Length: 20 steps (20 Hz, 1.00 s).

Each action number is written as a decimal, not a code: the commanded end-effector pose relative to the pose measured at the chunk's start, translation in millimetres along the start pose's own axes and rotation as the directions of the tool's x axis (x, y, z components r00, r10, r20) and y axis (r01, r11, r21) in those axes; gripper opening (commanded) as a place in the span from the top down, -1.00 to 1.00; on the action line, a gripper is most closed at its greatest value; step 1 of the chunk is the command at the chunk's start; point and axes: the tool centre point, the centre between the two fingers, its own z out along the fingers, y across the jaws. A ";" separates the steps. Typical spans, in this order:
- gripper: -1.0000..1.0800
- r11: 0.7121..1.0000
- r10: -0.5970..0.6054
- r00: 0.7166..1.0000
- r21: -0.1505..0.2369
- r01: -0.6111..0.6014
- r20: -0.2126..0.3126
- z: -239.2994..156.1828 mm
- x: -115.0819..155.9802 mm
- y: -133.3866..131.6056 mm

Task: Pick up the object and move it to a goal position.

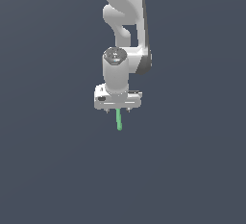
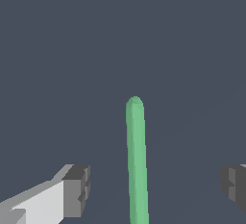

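Directly beneath the gripper [image 1: 117, 109], a thin green rod [image 1: 118, 120] runs out from under its body. In the wrist view the rod [image 2: 136, 160] lies midway between the spread fingers [image 2: 77, 189], touching neither. The white arm [image 1: 126, 21] points the gripper straight down.

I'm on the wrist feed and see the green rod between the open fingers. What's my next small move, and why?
Probably lower the open gripper further toward the green rod before closing. In the wrist view the rod lies in the gap between the two fingers, which stand wide apart without touching it. The exterior view shows the rod just under the hand.
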 end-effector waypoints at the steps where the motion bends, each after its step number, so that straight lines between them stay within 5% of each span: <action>1: -0.92 1.000 -0.012 1.000 0.001 0.012 0.004 16.9 -12.8 0.0; 10: -0.92 0.999 -0.037 0.999 0.004 0.037 0.012 50.2 -42.7 -0.1; 20: -0.92 0.999 -0.039 0.999 0.004 0.039 0.013 60.2 -45.6 -0.2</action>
